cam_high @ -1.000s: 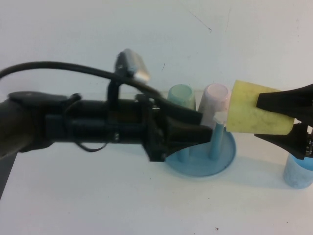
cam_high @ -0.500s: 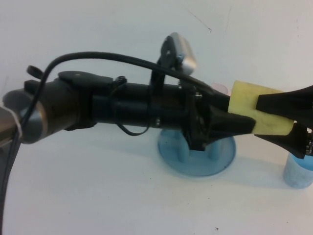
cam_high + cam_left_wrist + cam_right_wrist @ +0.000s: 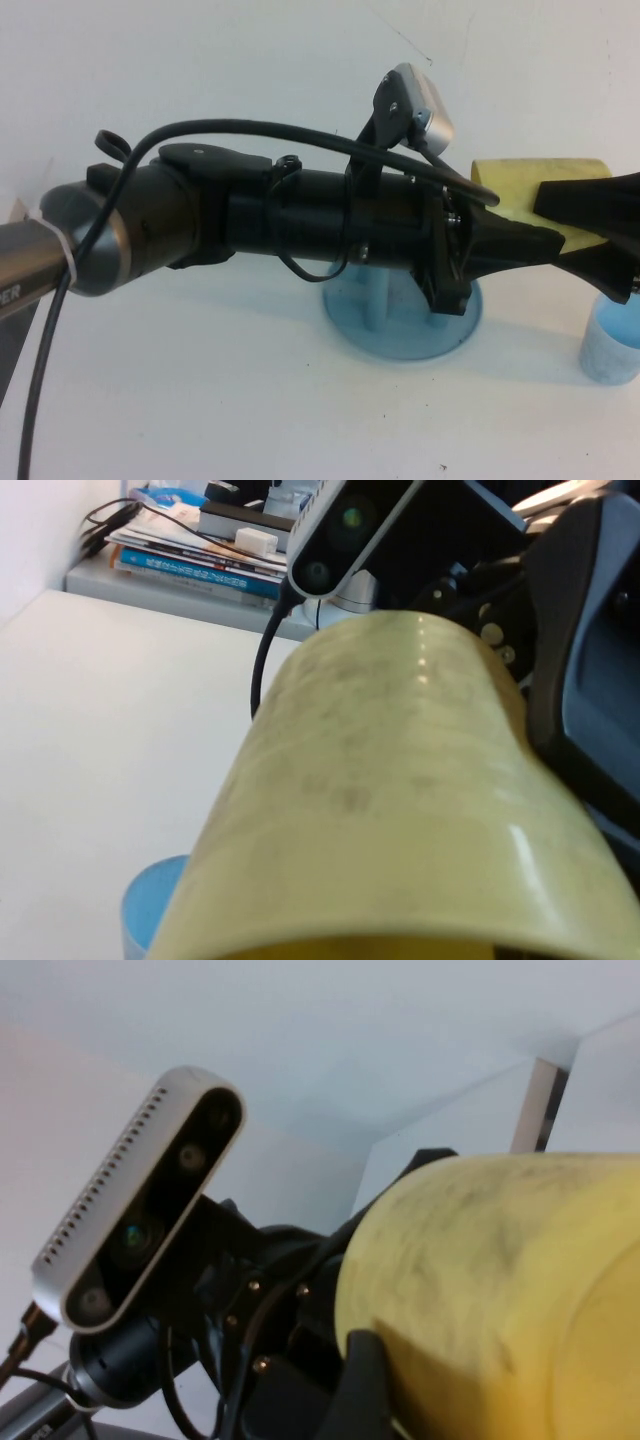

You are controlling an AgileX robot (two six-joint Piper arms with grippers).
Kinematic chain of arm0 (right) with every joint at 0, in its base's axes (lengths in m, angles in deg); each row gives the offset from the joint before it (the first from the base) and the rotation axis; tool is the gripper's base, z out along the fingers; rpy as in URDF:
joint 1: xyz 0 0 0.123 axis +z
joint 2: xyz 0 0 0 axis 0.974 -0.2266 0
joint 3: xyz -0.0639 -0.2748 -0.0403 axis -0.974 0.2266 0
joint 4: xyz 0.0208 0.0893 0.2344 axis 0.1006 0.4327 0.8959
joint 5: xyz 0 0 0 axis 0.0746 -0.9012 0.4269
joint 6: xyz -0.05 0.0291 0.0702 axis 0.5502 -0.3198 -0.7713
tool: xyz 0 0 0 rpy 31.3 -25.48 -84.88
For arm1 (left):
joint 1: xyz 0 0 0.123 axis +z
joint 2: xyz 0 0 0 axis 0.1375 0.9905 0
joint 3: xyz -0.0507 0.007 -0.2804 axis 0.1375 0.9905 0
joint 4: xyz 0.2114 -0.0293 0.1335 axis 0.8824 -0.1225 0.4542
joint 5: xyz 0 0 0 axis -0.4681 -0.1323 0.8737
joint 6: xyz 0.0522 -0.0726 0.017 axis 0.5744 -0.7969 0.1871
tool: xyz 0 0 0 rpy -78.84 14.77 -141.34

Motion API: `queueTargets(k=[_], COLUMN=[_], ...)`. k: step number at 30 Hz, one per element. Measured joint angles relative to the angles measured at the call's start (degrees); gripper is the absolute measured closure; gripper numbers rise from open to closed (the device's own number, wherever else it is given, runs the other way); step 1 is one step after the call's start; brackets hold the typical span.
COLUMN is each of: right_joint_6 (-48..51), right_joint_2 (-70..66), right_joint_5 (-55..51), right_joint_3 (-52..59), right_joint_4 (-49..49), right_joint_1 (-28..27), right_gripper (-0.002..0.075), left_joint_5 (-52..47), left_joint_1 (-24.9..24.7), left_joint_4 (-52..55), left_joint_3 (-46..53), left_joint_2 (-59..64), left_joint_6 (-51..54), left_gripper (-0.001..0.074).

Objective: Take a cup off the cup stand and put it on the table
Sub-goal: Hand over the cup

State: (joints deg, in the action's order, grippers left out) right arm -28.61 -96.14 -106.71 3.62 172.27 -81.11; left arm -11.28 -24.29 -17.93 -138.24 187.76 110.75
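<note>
The yellow cup (image 3: 520,185) is held on its side in the air, above and to the right of the blue cup stand (image 3: 400,335). My right gripper (image 3: 565,225) holds it, one finger over it and one under it. My left gripper (image 3: 535,245) has reached across from the left and lies right against the cup's near side. The cup fills the left wrist view (image 3: 400,800) and the right wrist view (image 3: 500,1290), where one left finger (image 3: 360,1390) presses on it. The white table (image 3: 200,400) lies below.
A light blue cup (image 3: 610,345) stands on the table at the right, below my right gripper. My left arm (image 3: 280,225) stretches across the middle and hides the stand's pegs and other cups. Books lie beyond the table's edge (image 3: 190,550).
My left arm has swung right and up, from over the stand to the yellow cup. My right gripper has held the cup nearly still, lifting it slightly.
</note>
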Motion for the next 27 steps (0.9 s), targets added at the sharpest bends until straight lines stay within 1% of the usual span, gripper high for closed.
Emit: queueTargets(k=[7, 24, 27], right_joint_6=[1.07, 11.78, 12.46], right_joint_2=[0.00, 0.00, 0.00], right_joint_5=[0.18, -0.01, 0.38], right_joint_3=[0.00, 0.00, 0.00], right_joint_4=[0.00, 0.41, 0.25], right_joint_1=[-0.09, -0.09, -0.09], right_gripper=[0.0123, 0.0123, 0.0092], left_joint_5=[-1.05, -1.54, -1.00], left_joint_1=[0.00, 0.00, 0.00], left_joint_4=[-0.15, 0.28, 0.28], left_joint_3=[0.00, -0.12, -0.22], left_joint_2=[0.48, 0.66, 0.66], left_joint_6=[0.00, 1.70, 1.79], left_gripper=[0.0702, 0.0704, 0.0704])
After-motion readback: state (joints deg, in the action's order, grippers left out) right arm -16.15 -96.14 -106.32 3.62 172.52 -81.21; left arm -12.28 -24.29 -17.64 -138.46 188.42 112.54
